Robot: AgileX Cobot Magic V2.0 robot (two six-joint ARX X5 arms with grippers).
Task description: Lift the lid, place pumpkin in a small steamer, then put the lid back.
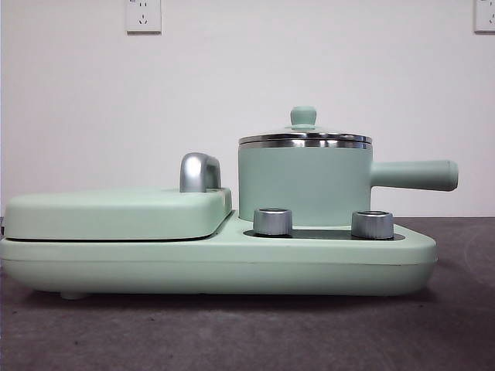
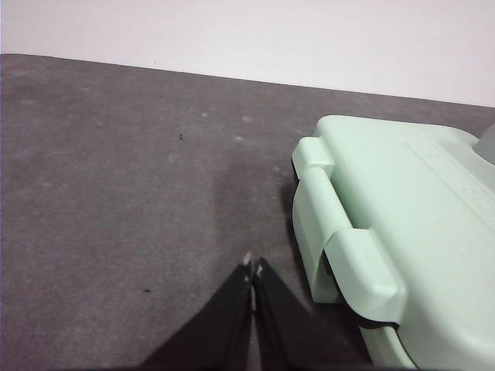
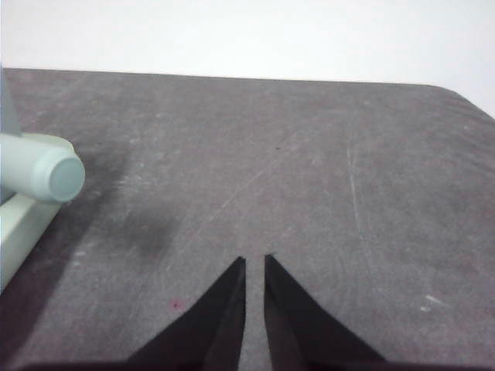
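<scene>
Nothing started yet, as far as I can judge. Going left to right in the front view: wide flat mint-green cover (image 1: pixel 116 212) with its chrome handle (image 1: pixel 199 171) sits on the left half of the cooker base (image 1: pixel 216 267); not my target. Right of it the small steamer (image 1: pixel 303 184) stands on the base behind two steel dials (image 1: pixel 272 221), long side handle pointing right. The lid (image 1: pixel 305 137) is seated on the steamer rim, mint knob up, untouched.

My left gripper (image 2: pixel 253 268) hangs over bare worktop (image 2: pixel 116 193) just beside the hinge end of the flat cover, jaws pressed together, holding nothing. My right gripper (image 3: pixel 254 260) is over bare worktop too, well apart from the tip of the steamer handle, jaws only a thin slit apart, empty. Neither arm shows in the front view.

Pumpkin: not in any view, can't say where it is.

All left to do: lift lid, load pumpkin, lid back on.
</scene>
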